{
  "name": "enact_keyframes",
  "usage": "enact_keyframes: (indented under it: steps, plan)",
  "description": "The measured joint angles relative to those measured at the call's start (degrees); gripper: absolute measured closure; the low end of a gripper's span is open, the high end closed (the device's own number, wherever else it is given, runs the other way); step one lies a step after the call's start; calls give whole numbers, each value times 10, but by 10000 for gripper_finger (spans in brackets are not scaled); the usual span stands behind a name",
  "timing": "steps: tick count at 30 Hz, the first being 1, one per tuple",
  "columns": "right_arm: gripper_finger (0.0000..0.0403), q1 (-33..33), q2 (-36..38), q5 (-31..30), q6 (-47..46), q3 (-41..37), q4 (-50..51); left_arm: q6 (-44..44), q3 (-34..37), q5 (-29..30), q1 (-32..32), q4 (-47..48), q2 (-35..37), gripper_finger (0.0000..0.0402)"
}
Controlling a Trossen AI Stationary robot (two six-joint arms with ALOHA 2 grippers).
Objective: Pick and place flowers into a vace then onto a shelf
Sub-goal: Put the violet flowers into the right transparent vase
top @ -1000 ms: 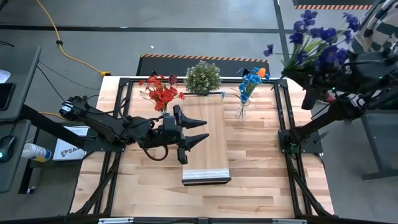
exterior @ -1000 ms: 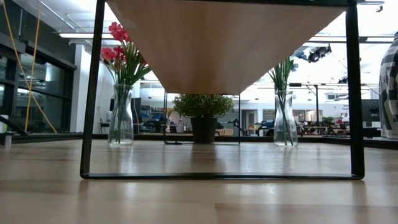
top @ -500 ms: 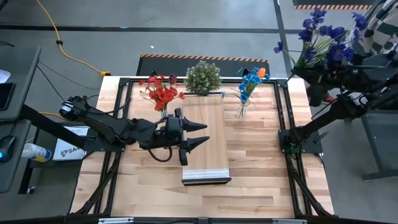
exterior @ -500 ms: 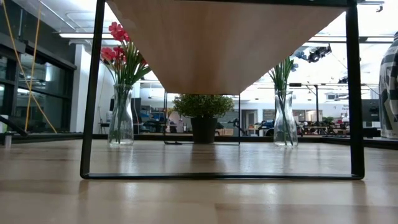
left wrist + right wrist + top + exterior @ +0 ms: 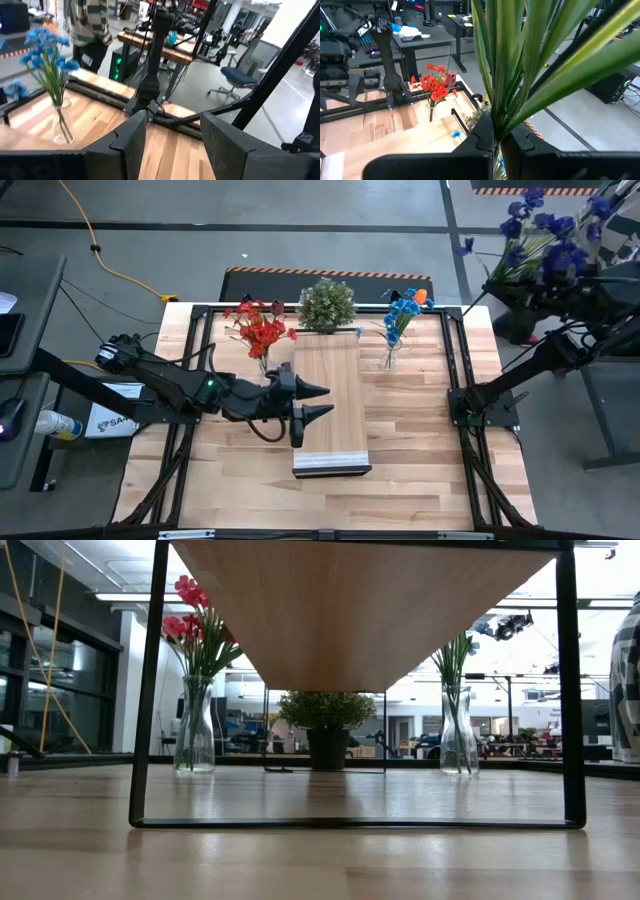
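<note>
My right gripper (image 5: 499, 142) is raised beyond the table's far right corner (image 5: 503, 290), shut on a bunch of purple flowers (image 5: 548, 235). A glass vase of red flowers (image 5: 260, 332) and a glass vase of blue flowers with one orange bloom (image 5: 402, 315) stand on the tabletop, on either side of the shelf's far end. The shelf (image 5: 330, 405), a long light-wood plank, stands raised on a black frame in the middle. My left gripper (image 5: 318, 402) hangs open over the shelf's left edge with nothing between its fingers (image 5: 131, 142). My right gripper pinches the bunch's green stems (image 5: 496, 120) between its two fingers, low on the stems. The stems and leaves fan out past the fingers, and the blooms are held high in the air, clear of the table.
A bushy green potted plant (image 5: 325, 303) stands at the shelf's far end between the two vases. A black frame (image 5: 455, 370) borders the tabletop. A person in striped clothing (image 5: 612, 215) stands just beyond the far right corner, close to the purple blooms.
My right gripper has carried the purple bunch farther out past the table's far right corner, away from the blue-flower vase. My left gripper has rolled about its own line and tipped down a little over the shelf, staying open.
</note>
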State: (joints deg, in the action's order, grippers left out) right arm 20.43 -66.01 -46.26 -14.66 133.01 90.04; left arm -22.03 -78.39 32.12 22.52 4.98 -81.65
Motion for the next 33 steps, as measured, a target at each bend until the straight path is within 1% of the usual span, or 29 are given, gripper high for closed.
enact_keyframes:
  steps: [3, 6, 12, 16, 22, 27, 31, 33]
  plan:
    - [400, 0, 12, -5, 1, -5, -1, -19, 0, 0, 0, 21, 0, 183]
    - [400, 0, 37, -15, -12, -40, -1, -40, 0, 0, 0, 42, 0, 185]
    - [400, 0, 109, -31, -75, -182, -3, -81, 0, 0, 0, 74, 0, 186]
    - [400, 0, 159, -33, -106, -283, -36, -85, 0, 0, 0, 77, 0, 186]
    - [400, 0, 236, -33, -102, -438, -153, -110, 0, 12, 0, 98, 0, 186]
    - [400, 0, 289, -34, -74, -556, -267, -172, 0, 19, 0, 141, 0, 186]
    - [400, 0, 315, -56, -50, -633, -345, -217, 0, 21, 3, 171, 0, 186]
    - [400, 0, 324, -67, -41, -666, -378, -233, 0, 34, 10, 183, 0, 186]
